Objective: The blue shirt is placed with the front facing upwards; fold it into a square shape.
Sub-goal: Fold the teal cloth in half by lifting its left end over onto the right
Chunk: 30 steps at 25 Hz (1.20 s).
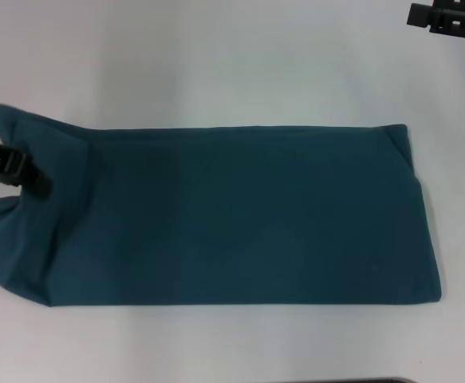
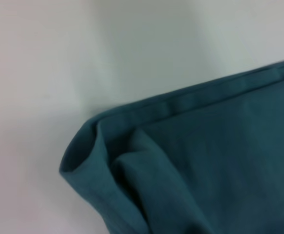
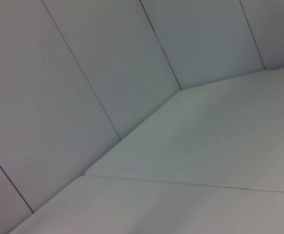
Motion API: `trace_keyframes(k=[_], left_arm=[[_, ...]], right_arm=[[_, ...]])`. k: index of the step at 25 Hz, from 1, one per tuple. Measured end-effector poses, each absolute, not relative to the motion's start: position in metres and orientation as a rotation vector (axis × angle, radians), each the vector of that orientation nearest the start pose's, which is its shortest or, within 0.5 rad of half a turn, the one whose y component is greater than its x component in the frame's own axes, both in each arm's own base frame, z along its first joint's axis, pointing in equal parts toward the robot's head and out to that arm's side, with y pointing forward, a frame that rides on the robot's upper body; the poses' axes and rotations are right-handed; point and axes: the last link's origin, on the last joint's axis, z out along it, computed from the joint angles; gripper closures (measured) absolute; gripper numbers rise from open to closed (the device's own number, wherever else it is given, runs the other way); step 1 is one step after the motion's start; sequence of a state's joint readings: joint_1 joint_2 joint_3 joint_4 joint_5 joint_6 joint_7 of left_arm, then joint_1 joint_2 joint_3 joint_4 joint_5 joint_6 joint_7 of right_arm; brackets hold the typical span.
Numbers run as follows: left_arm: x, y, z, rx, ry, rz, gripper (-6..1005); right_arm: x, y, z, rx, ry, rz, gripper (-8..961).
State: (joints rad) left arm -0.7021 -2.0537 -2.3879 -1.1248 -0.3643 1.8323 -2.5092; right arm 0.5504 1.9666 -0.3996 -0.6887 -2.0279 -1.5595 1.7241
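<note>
Left gripper (image 1: 34,182): at 9 o'clock, clamped on the shirt's bunched left end, lifting it slightly.
Shirt (image 1: 248,215): plain long band on the table (image 1: 216,64), long axis 9 to 3 o'clock.
Right gripper (image 1: 447,17): parked at 1 o'clock (finger state unclear).
Fold: likely carries toward 3 o'clock.

A white table (image 1: 216,64) fills the scene, with pale panelled walls (image 3: 83,73) rising behind its far edge.
</note>
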Motion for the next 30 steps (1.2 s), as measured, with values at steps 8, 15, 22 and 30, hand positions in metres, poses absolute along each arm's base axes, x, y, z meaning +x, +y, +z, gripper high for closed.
trace_keyframes(k=[8,15,22,30], left_arm=[[-0.228,0.341,0.071,-2.367,-1.605,0.337,934],[-0.211,0.337,0.073,-2.357,-1.6,0.331,935],[-0.189,0.335,0.076,-2.333,-1.6,0.339,935],[-0.173,0.336,0.073,-2.37,-1.578,0.285,935]], right_arm=[[0.29,0.358,0.089,-2.357,1.015,0.835,13],[0.291,0.358,0.092,-2.36,1.01,0.826,13],[0.289,0.361,0.096,-2.366,0.999,0.814,13],[0.288,0.363,0.097,-2.376,0.996,0.806,13]])
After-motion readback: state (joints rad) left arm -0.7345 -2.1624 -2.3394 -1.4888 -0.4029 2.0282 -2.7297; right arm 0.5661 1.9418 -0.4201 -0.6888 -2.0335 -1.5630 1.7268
